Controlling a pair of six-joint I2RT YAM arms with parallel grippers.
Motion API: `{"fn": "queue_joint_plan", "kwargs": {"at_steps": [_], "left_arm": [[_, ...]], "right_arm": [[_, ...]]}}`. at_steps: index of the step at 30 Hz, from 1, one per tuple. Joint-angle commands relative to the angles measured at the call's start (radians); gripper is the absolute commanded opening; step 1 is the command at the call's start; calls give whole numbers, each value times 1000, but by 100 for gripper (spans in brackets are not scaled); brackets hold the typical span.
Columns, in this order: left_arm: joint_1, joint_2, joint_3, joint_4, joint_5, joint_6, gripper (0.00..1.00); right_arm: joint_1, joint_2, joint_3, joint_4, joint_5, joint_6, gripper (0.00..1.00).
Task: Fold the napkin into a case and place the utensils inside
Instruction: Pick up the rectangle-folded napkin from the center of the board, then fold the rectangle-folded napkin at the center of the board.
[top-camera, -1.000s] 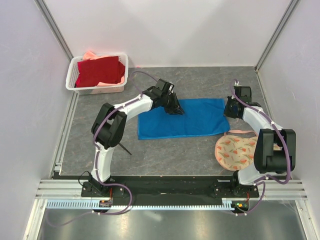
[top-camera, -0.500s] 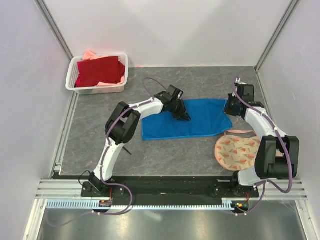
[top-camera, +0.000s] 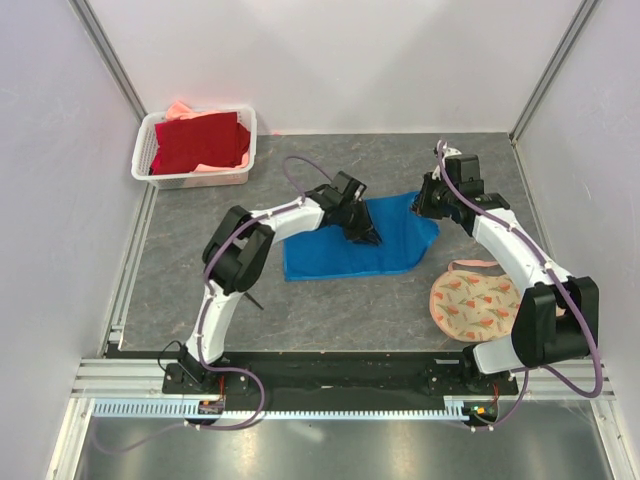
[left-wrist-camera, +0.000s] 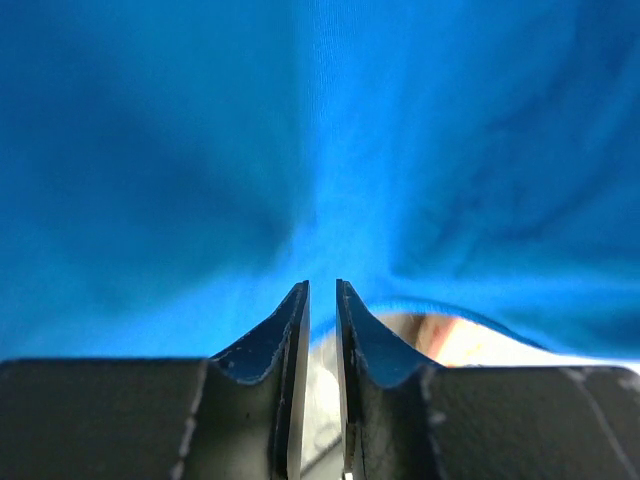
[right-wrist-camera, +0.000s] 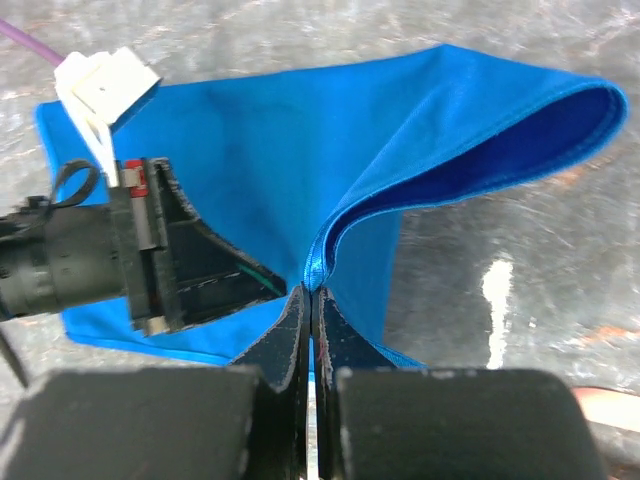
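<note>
Napkin: bright blue, plain, slightly shiny. Lies mid-table, left part flat. Right edge is lifted and curled over leftward, making an open loop with the darker underside showing.

Right gripper: jaws closed, pinching the raised napkin edge at the tips.

Left gripper: jaws narrowly apart, tips down on napkin's middle, cloth puckering around them.

Left arm: elbow bent, forearm reaching right. Right arm: stretched forward, arcing left past mat.
</note>
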Motion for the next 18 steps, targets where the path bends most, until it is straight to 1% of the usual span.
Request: {"fn": "queue_joint_plan", "kwargs": {"at_steps": [1,4,6,7,9,10,14,18], "left_arm": [[55,-235,-95,10,-8,30,24],[106,-366,-247,10,-31,55,24],[149,-448,-313,5,-21,67,23],[164,-473,-379,4,-21,81,23],[206,-522,-447,2,-31,104,23],[220,-557,-508,1,-42,122,24],[272,-584,-606,-1,-47,153,23],[273,-611,-671,8,-71,159,22]], "right_arm": [[46,-18,76,-18,18,32,0],[83,-11,98,-21,34,43,0],[114,5,110,-27,42,52,0],[127,12,121,-27,44,54,0],[166,20,131,-27,59,63,0],[178,32,142,-25,64,71,0],[259,68,173,-10,80,98,0],[335,126,226,-5,107,112,0]]}}
